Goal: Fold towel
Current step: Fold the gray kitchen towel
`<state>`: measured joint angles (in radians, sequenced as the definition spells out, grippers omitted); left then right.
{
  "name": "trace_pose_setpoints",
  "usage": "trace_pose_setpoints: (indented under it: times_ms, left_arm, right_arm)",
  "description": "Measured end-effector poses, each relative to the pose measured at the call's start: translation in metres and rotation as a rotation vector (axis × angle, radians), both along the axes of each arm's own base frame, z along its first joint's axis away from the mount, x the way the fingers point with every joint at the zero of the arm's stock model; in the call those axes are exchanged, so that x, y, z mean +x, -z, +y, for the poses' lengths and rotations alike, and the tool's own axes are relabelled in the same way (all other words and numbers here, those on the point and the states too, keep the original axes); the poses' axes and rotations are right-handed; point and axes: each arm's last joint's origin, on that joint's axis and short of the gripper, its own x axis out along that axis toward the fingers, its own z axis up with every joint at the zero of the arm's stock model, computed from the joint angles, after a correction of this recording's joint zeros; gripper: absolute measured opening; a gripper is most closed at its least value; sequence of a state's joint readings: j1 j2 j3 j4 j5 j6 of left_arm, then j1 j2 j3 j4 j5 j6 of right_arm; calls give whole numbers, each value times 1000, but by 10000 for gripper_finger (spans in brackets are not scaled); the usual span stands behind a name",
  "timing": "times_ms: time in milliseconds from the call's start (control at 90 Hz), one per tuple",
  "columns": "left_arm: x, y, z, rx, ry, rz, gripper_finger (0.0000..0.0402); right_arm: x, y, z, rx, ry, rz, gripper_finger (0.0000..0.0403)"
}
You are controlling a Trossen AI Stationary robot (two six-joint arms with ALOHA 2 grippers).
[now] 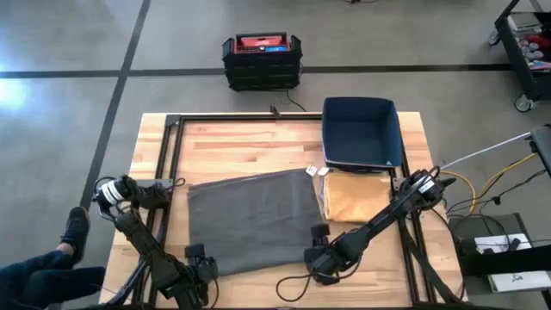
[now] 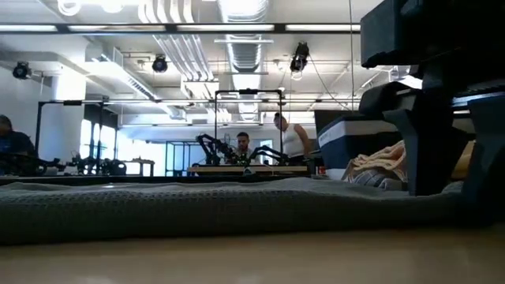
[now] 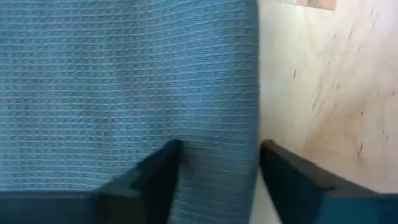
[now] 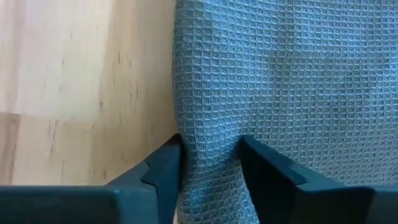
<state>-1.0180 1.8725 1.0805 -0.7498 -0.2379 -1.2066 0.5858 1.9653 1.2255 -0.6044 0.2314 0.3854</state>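
Note:
A grey waffle-weave towel lies spread flat on the wooden table; in the low view it is a low grey band. My left gripper stands open at the towel's near left corner. Its fingers straddle the towel's side edge, one over the cloth and one over bare wood. My right gripper is at the near right corner, open over the towel's edge. It shows as a dark mass at the low view's right. My right gripper straddles the towel's side edge strip near the near right corner with its two open fingers, coming from above. The cloth lies flat between the fingers. The rest of the towel lies flat on the table. My left gripper: whether its fingers touch the cloth cannot be told.
A blue bin stands at the far right of the table, with a tan cloth just in front of it, beside the towel's right edge. A black cable loops by the near edge. A black-and-red case sits on the floor beyond.

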Motion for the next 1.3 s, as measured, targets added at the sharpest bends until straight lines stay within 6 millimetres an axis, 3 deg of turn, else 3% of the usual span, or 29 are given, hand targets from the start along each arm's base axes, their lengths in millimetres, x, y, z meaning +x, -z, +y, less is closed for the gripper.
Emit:
trace_pose_setpoints:
  times_ms: [100,156,411,756,922,1056,1300]
  left_arm:
    - [0,0,0,2,8,0,41]
    - [0,0,0,3,12,0,14]
    - [0,-11,-7,-26,7,-16,3]
    - [-2,-43,-44,-186,64,-70,0]
    - [0,-68,-52,-250,121,-71,0]
    - [1,-83,-39,-188,132,-47,0]
    - [-7,-109,0,-65,88,-44,0]
  right_arm:
    - [0,0,0,-1,-1,1,102]
    - [0,0,0,-2,-1,1,89]
    - [-5,-3,5,-27,-12,37,5]
    - [-20,-18,50,214,-56,132,1]
    - [-17,-42,67,327,-93,141,0]
    - [-10,-65,57,290,-66,151,0]
    - [2,-89,6,124,105,109,0]
